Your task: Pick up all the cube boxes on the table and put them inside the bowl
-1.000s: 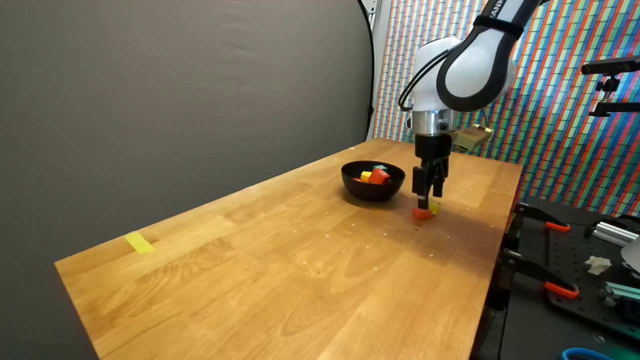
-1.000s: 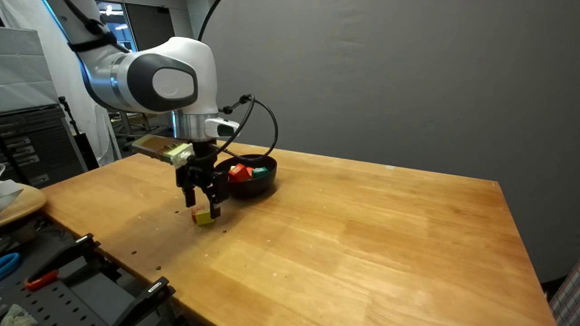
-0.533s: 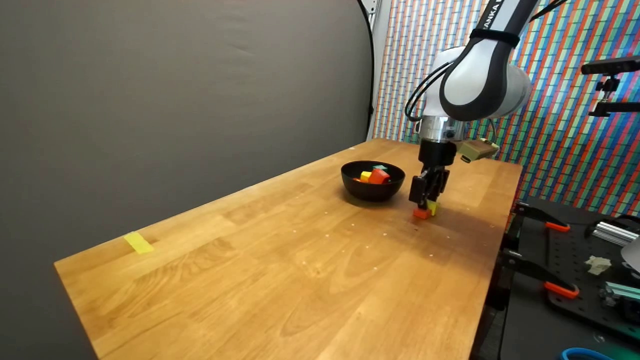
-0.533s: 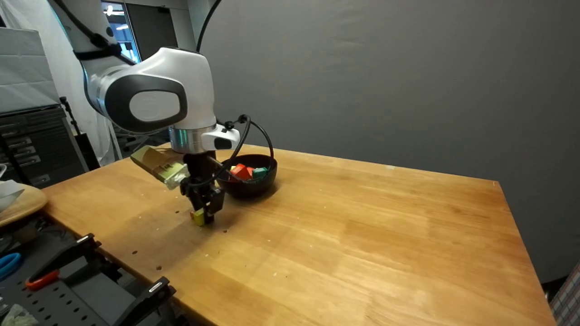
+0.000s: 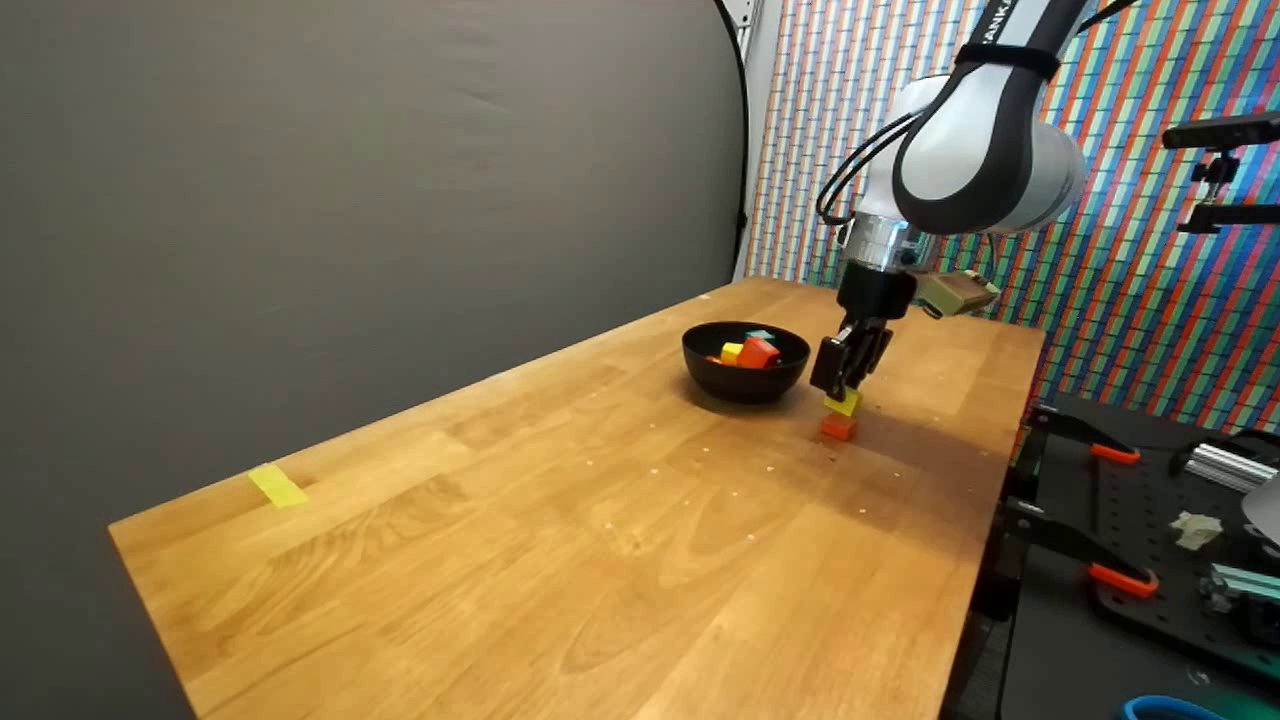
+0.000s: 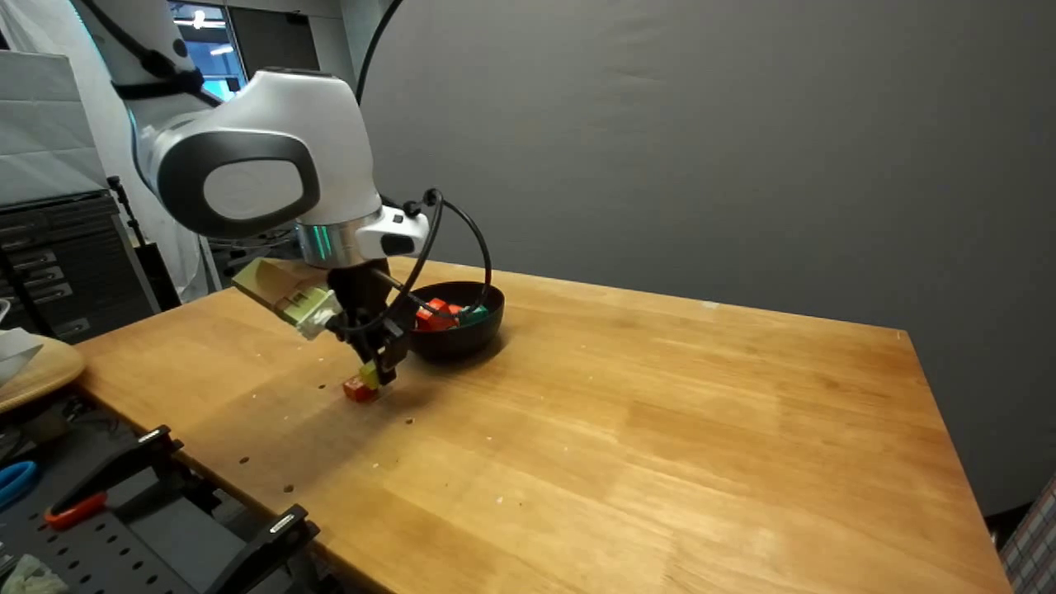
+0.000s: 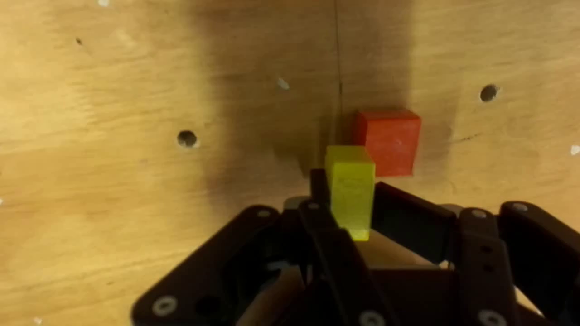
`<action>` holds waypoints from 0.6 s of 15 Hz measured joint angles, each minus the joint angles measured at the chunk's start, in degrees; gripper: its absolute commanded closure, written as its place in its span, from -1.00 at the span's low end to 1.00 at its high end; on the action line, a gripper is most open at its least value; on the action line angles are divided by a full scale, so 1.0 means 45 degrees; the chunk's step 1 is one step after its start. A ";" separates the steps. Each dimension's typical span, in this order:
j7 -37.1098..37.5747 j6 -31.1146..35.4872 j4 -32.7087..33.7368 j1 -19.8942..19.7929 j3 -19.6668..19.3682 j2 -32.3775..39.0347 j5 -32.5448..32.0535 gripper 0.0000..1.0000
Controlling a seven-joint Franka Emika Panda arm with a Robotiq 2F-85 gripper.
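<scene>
In the wrist view, the yellow cube [image 7: 352, 194] my fingers [image 7: 408, 222] pinch (flanks mostly hidden) partly masks the red cube [image 7: 393, 146].

High at the top edge of an exterior view, letters [image 5: 998, 20] reading "ANKA" run along the Franka Panda arm [image 5: 955, 150]!
</scene>
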 measured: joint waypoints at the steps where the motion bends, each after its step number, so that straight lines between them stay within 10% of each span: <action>1: 0.0174 0.0447 -0.0154 0.0077 0.0031 -0.0294 -0.0001 0.76; 4: 0.1151 0.1517 -0.0497 0.0929 -0.0549 -0.1412 -0.0242 0.75; 9: 0.2492 0.1940 -0.0117 0.3286 -0.4080 -0.2211 -0.1136 0.75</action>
